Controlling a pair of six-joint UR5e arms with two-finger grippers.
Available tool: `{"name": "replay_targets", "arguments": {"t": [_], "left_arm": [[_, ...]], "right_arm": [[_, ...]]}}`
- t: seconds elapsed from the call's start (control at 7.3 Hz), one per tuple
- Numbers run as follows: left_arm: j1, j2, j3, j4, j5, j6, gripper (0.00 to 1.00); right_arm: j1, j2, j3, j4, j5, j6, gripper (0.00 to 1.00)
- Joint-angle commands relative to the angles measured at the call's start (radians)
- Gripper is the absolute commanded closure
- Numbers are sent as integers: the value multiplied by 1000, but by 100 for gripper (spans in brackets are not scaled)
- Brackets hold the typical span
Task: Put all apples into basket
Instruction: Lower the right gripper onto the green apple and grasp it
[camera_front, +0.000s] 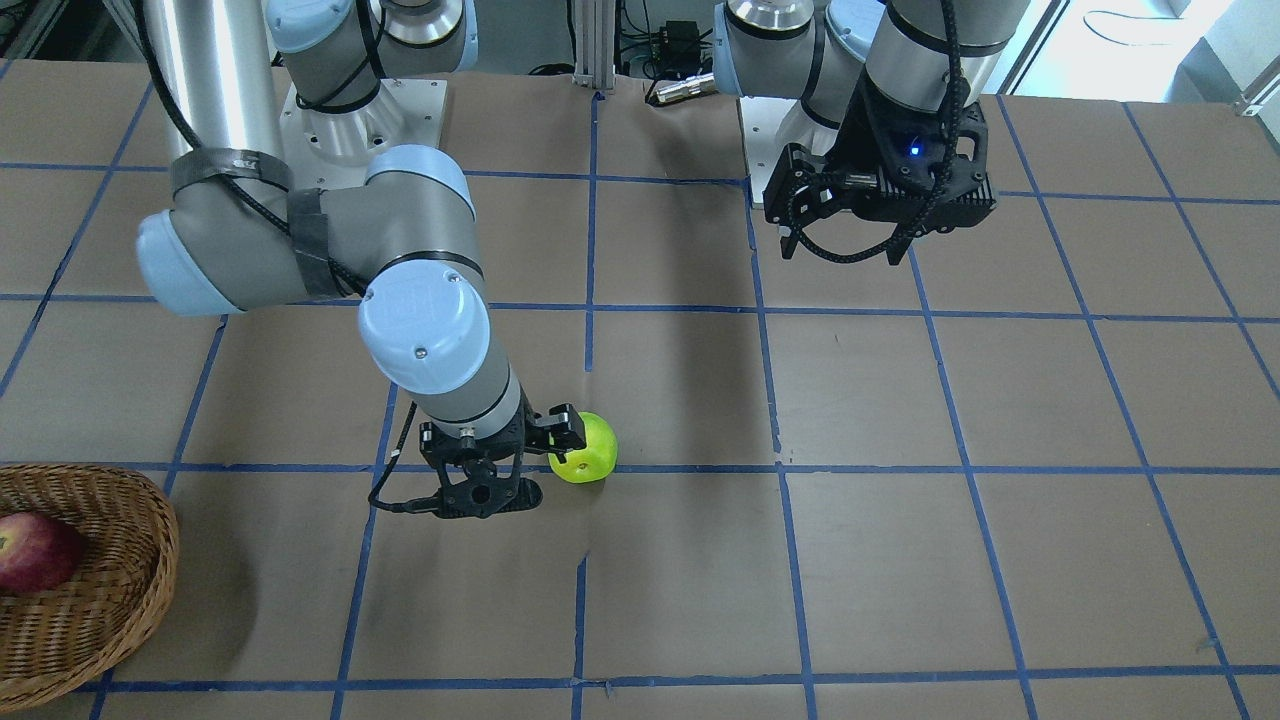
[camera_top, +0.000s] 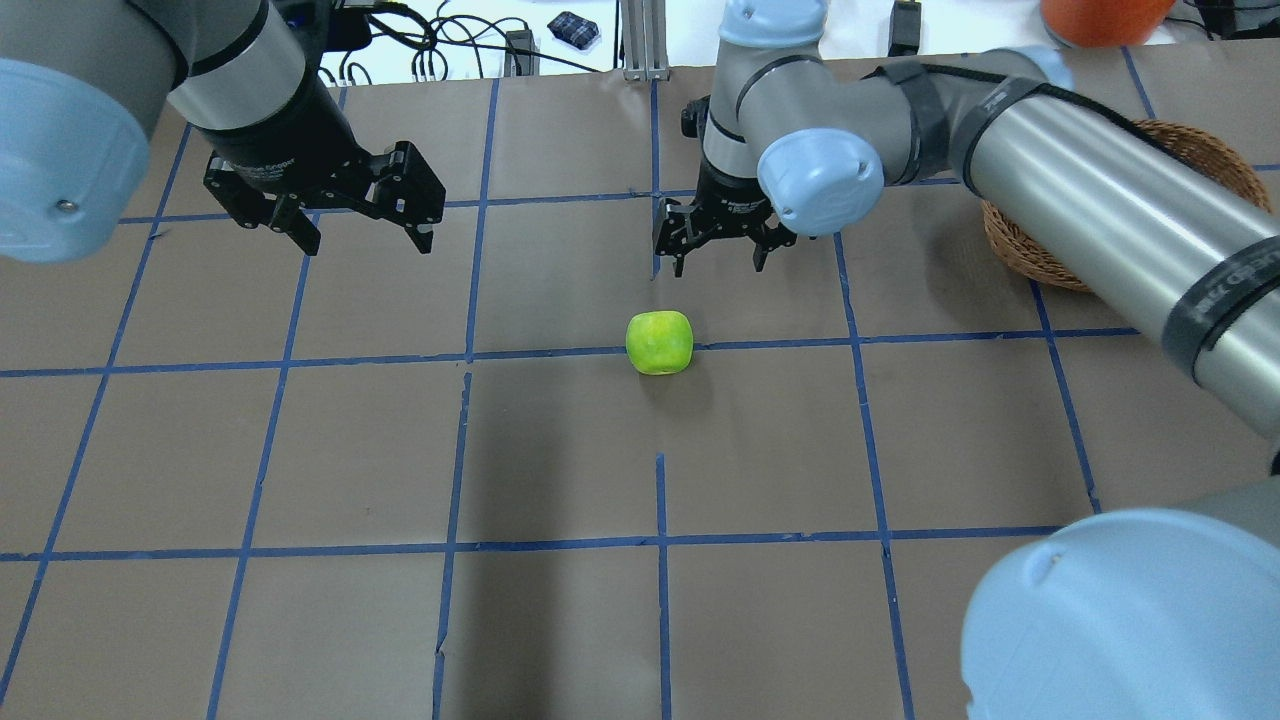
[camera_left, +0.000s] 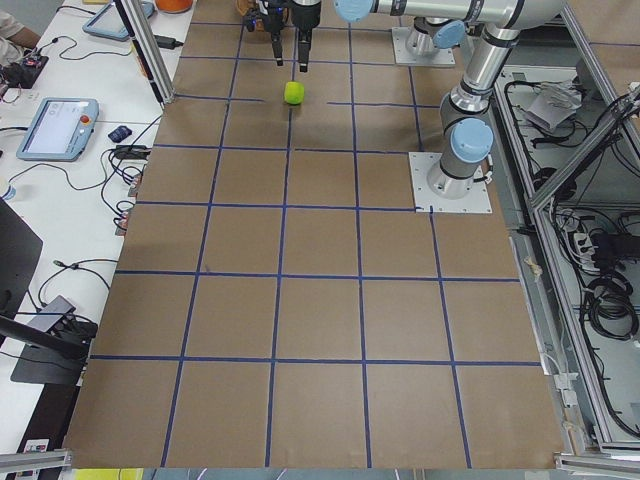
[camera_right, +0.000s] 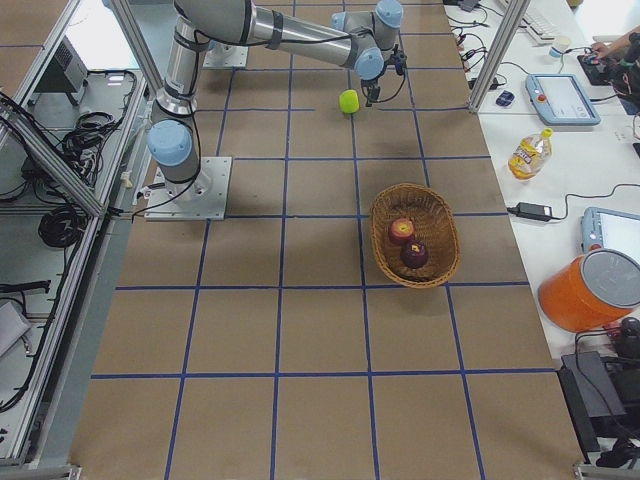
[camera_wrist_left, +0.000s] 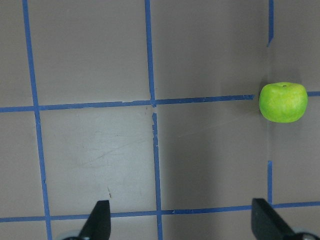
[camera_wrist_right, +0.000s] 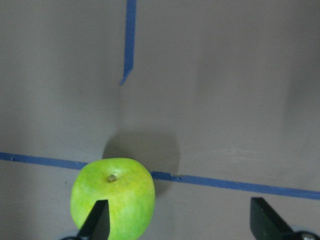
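The green apple (camera_top: 660, 342) sits mid-tabletop (camera_top: 560, 450), off-centre beneath one finger of the right gripper (camera_top: 720, 262), whose jaws are spread wide, while the left gripper (camera_top: 368, 240), likewise spread, hangs well farther away.

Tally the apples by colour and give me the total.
Bright yellow-green round apple: 1
Red round apple, in the brown woven wicker basket: 1
Dark maroon round apple, in that basket too: 1
Total: 3
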Motion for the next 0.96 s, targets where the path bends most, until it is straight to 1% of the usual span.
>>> {"name": "replay_targets", "arguments": {"t": [0.0,0.41,0.82], "left_arm": [[0,1,-1,0,0,0,0],[1,1,-1,0,0,0,0],[1,1,-1,0,0,0,0]], "right_arm": [[67,8,74,-121,13,38,0],[71,12,91,-121,12,49,0],[81,58,92,-185,25,53,0]]}}
